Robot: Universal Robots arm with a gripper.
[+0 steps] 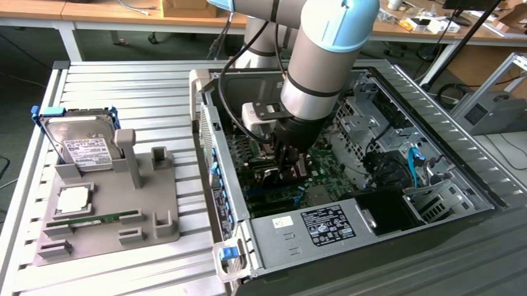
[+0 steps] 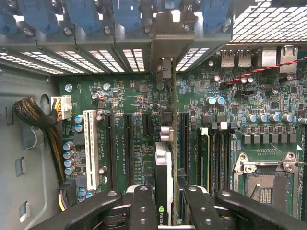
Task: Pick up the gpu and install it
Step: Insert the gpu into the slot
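Gpu (image 2: 163,165), clamped edge-on in the end effector (image 2: 165,210), stands among motherboard (image 2: 129,98) slots, bracket (image 2: 168,43) edge at the case wall (image 2: 96,57)

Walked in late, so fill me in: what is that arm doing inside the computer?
The arm is down inside the open case, its gripper shut on the gpu, which stands on edge over the motherboard slots. Whether it is seated cannot be told. The hard drive sits on the holder outside.
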